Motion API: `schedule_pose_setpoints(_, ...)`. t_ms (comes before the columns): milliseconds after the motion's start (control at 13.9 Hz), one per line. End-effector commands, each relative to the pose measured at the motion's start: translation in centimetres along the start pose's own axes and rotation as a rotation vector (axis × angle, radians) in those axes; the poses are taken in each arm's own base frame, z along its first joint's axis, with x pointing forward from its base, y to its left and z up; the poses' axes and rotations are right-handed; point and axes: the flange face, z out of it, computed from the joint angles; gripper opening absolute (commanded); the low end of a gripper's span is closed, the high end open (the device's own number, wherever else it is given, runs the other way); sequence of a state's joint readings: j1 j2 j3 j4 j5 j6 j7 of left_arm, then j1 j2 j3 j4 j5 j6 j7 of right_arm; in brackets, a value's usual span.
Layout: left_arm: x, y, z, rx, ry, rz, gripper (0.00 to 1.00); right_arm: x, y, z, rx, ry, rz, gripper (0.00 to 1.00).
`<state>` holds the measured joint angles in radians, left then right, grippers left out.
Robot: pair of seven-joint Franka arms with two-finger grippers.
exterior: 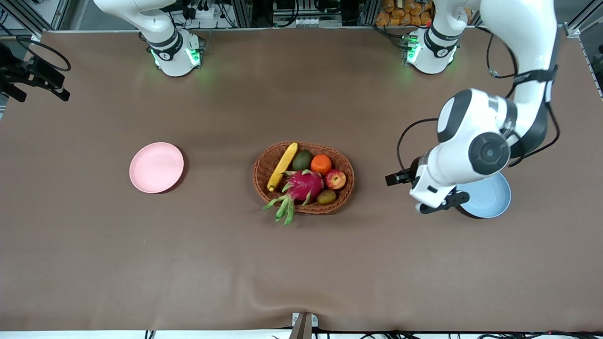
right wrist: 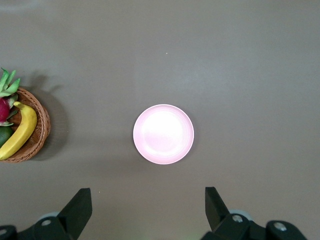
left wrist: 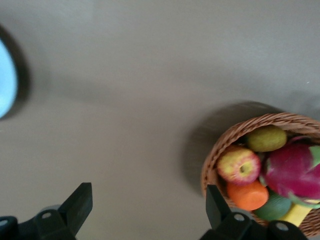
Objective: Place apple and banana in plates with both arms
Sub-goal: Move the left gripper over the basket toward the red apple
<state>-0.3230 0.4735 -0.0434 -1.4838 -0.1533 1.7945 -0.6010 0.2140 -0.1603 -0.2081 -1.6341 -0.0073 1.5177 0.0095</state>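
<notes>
The banana and the apple lie in an oval wicker basket at the table's middle. The pink plate lies toward the right arm's end. The blue plate lies toward the left arm's end, partly hidden under the left arm. My left gripper is open and empty over bare table between the blue plate and the basket; the apple shows there. My right gripper is open and empty, high over the table near the pink plate; it is at the left edge of the front view.
The basket also holds a magenta dragon fruit, an orange fruit, a green avocado and a brown kiwi.
</notes>
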Motion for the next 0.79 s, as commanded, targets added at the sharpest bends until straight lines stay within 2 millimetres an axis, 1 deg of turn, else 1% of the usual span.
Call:
schedule_pose_setpoints(0, -0.8, 5.2, 3.1, -0.007, 0.019, -0.045, 1.0, 0.5, -0.4, 0.2, -0.01, 0.004, 0.0, 1.0)
schedule_pose_setpoints(72, -0.8, 5.9, 3.7, -0.007, 0.019, -0.049, 1.0, 0.5, -0.4, 0.1, -0.01, 0.008, 0.0, 1.0)
schedule_pose_setpoints(144, -1.1, 6.7, 4.6, -0.004, 0.017, -0.039, 1.0, 0.6, -0.4, 0.3, -0.011, 0.004, 0.0, 1.0)
schedule_pose_setpoints(216, -1.6, 7.5, 5.0, -0.012, 0.025, -0.026, 1.0, 0.6, -0.4, 0.3, -0.011, 0.004, 0.0, 1.0)
schedule_pose_setpoints(288, -2.7, 9.1, 5.9, -0.012, 0.04, 0.005, 1.0, 0.6, -0.4, 0.2, -0.011, 0.008, 0.0, 1.0)
schedule_pose_setpoints(360, -4.2, 11.1, 7.6, 0.002, 0.045, 0.049, 1.0, 0.7, -0.4, 0.1, -0.009, 0.014, 0.0, 1.0)
schedule_pose_setpoints(432, -4.5, 11.7, 8.8, 0.025, 0.062, 0.079, 1.0, 0.7, -0.6, 0.1, -0.009, 0.02, -0.003, 1.0)
schedule_pose_setpoints(505, -4.3, 11.8, 9.0, 0.065, 0.116, 0.114, 1.0, 0.8, -0.7, 0.0, -0.009, 0.025, -0.005, 1.0)
schedule_pose_setpoints(577, -4.5, 11.7, 9.6, 0.096, 0.128, 0.134, 1.0, 0.9, -0.7, 0.2, -0.009, 0.025, -0.005, 1.0)
schedule_pose_setpoints(649, -5.2, 12.0, 10.3, 0.112, 0.127, 0.159, 1.0, 0.9, -0.9, 0.1, -0.009, 0.03, -0.008, 1.0)
schedule_pose_setpoints(721, -5.5, 12.1, 10.6, 0.116, 0.124, 0.196, 1.0, 1.0, -0.8, 0.2, -0.01, 0.03, -0.006, 1.0)
